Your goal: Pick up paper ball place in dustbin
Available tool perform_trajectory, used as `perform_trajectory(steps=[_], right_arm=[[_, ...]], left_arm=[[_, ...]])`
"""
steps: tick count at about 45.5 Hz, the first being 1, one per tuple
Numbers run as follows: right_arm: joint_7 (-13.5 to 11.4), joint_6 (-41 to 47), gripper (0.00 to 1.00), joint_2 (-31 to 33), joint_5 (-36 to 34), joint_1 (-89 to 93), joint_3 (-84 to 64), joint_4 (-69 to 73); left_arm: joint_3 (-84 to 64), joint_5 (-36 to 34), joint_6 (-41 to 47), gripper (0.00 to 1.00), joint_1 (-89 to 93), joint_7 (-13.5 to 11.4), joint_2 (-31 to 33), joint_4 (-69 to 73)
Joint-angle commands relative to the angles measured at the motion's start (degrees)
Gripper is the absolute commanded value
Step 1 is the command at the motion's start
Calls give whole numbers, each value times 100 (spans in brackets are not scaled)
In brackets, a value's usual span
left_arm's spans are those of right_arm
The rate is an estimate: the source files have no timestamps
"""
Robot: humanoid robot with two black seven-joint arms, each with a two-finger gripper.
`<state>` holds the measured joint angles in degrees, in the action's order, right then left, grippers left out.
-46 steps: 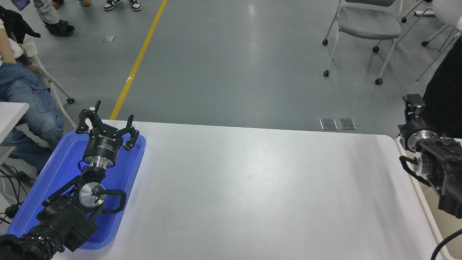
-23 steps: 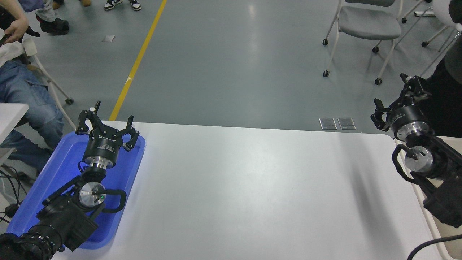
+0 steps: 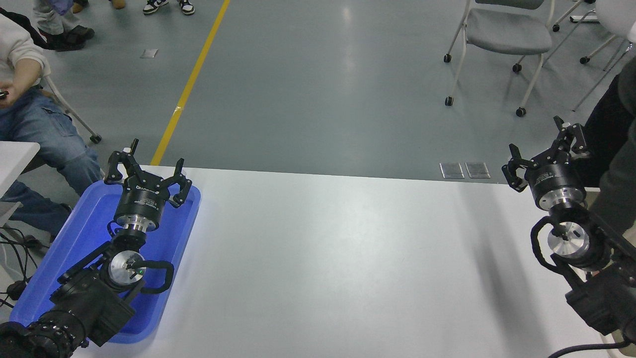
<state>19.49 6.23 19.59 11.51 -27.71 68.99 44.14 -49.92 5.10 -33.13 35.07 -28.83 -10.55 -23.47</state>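
No paper ball shows anywhere in the head view. The dustbin is hidden behind my right arm at the table's right edge. My right gripper is open and empty, held above the table's far right corner, fingers pointing away from me. My left gripper is open and empty, parked over the far end of the shallow blue tray at the lower left.
The white table is bare in its middle. A person in jeans sits beyond the far left corner. Another person in dark clothes stands close behind my right gripper. A wheeled chair stands on the floor beyond.
My right arm has swung in from the right edge and turned its gripper into view, open and empty, now above the table's far right corner. The left arm has not moved.
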Motion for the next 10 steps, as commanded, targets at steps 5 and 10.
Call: perform_trajectory(steps=[5,10], right_arm=[[46,54,100,-52,1,55,71,16],[46,54,100,-52,1,72,71,24]], left_arm=[[0,0,0,100,0,0,0,0],[0,0,0,100,0,0,0,0]])
